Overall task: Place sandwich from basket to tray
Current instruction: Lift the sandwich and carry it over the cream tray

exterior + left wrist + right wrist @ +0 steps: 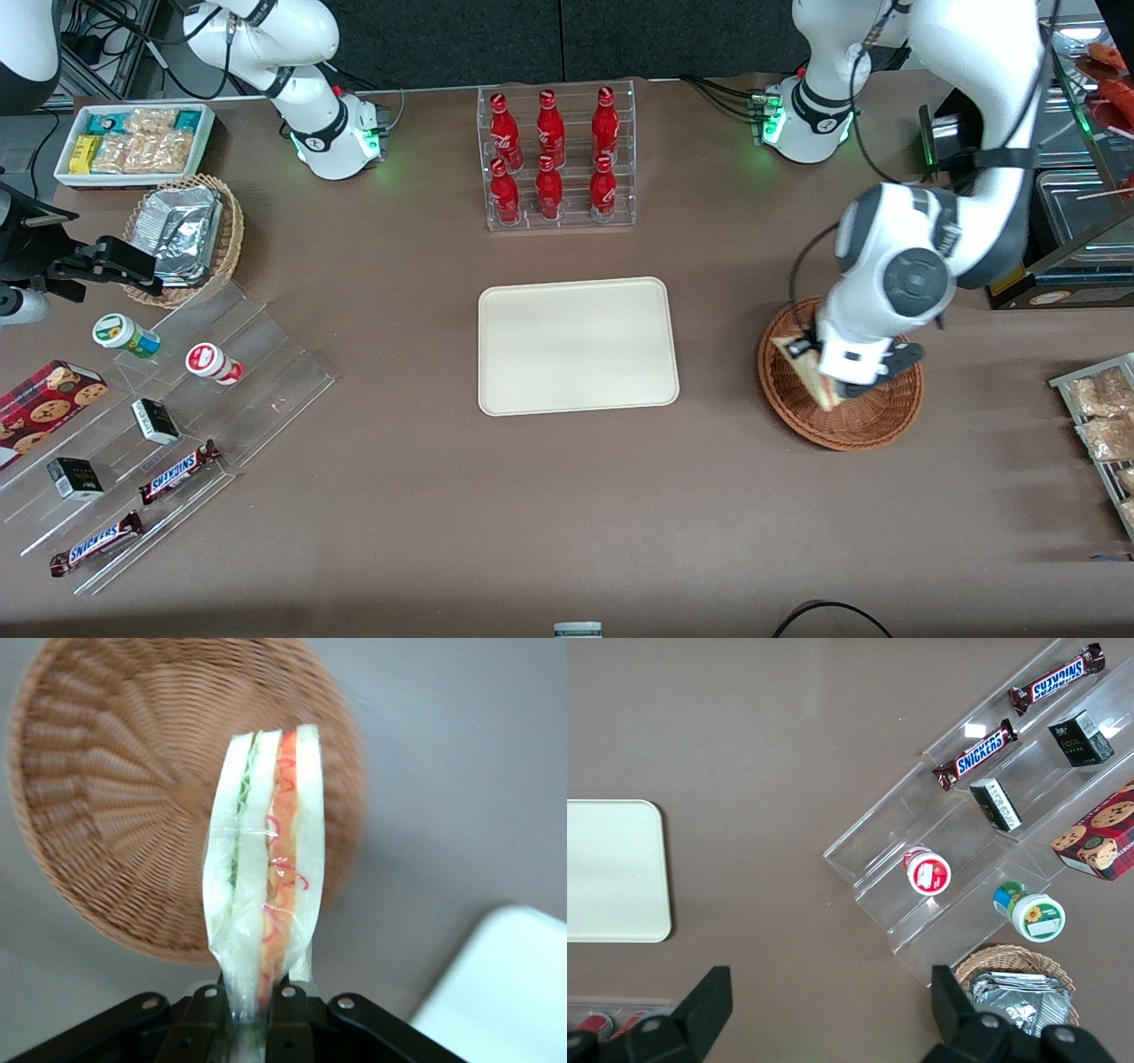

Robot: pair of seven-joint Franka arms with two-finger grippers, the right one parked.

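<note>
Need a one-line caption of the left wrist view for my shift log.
Gripper shut on the wrapped sandwich, held above the wicker basket, tray corner nearby.

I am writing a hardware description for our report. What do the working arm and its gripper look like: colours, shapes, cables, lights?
The working left arm has glossy white rounded shells with dark grey round joint caps and black bands. A thin black cable loops beside it. Its base glows green. The gripper has a white boxy body; its fingers are black, with small silver screws.

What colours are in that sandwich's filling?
Orange-red and green between white bread; the sandwich shows best in the left wrist view, in the gripper.
</note>
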